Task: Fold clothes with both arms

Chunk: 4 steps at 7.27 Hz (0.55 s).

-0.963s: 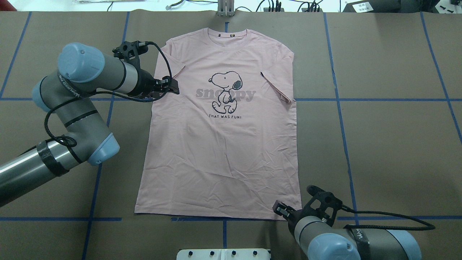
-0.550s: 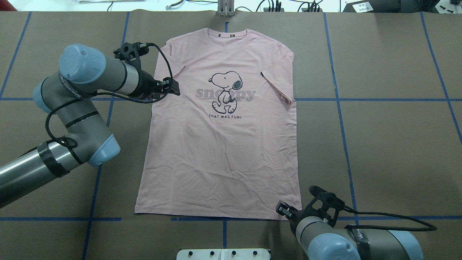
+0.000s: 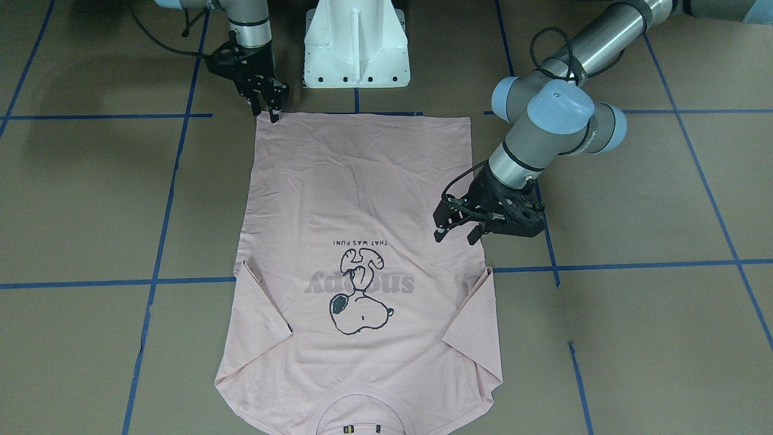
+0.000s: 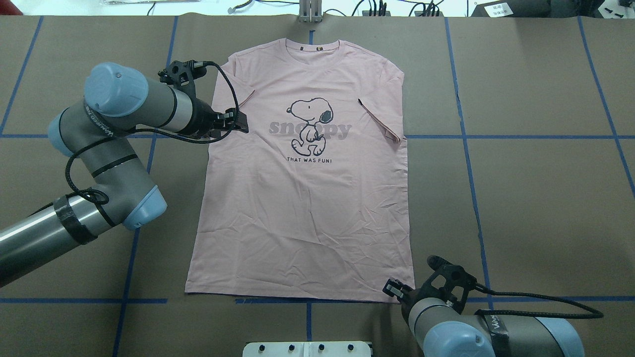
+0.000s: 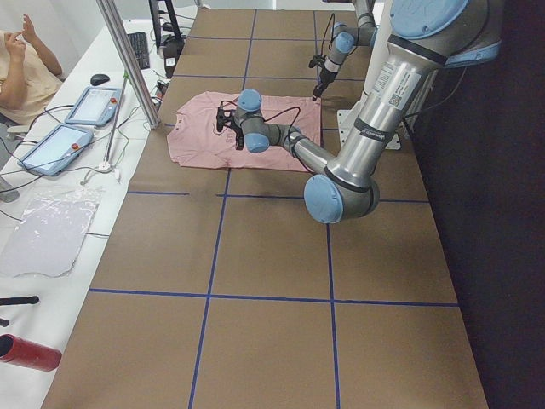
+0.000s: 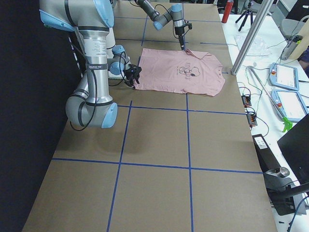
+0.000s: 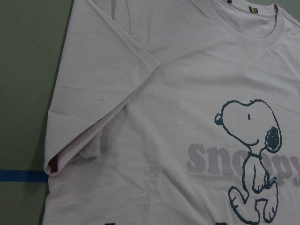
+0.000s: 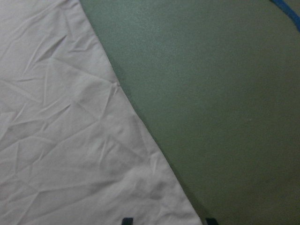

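Observation:
The pale pink T-shirt (image 4: 302,208) lies flat and front up on the brown table, neck at the far edge, both sleeves folded in over the chest. It also shows in the front-facing view (image 3: 362,181). My left gripper (image 4: 242,122) is open and empty; it hovers over the shirt's left side below the folded sleeve (image 7: 93,98), as the front-facing view (image 3: 456,234) shows. My right gripper (image 4: 394,287) is open at the hem's near right corner (image 8: 154,187); its fingertips (image 3: 275,115) straddle the corner in the right wrist view.
The white pedestal base (image 3: 356,42) stands at the near edge behind the hem. Blue tape lines (image 4: 466,148) grid the brown table. A metal post (image 4: 310,12) stands past the neck. Tablets (image 5: 94,106) and a person (image 5: 25,68) are beyond the far edge.
My left gripper has crept a little rightward over the shirt. My right gripper has shifted slightly right and nearer along the hem corner. The shirt has not moved.

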### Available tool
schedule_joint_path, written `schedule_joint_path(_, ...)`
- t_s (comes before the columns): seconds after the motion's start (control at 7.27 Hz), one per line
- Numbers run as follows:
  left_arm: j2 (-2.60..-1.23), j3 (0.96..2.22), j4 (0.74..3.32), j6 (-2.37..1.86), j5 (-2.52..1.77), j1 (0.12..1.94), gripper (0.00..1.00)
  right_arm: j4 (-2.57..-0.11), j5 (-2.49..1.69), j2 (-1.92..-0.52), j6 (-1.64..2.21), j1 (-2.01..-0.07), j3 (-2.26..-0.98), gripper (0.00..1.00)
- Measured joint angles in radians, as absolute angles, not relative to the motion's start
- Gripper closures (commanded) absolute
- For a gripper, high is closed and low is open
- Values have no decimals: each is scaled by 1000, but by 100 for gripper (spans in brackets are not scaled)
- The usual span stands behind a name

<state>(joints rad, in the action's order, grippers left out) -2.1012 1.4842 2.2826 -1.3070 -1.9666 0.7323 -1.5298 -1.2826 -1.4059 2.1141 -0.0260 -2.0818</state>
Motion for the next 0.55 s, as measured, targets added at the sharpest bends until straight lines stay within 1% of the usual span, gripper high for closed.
schedule_joint_path(0.41,-2101,1483,2283,-1307,-1967,732,20,-1570,-1284,-1406,2125,-15,-2096,42)
schedule_joint_path(0.55,-2101,1484,2283,-1306,-1967,732,20,-1572,-1284,-1406,2126,-12,-2094,46)
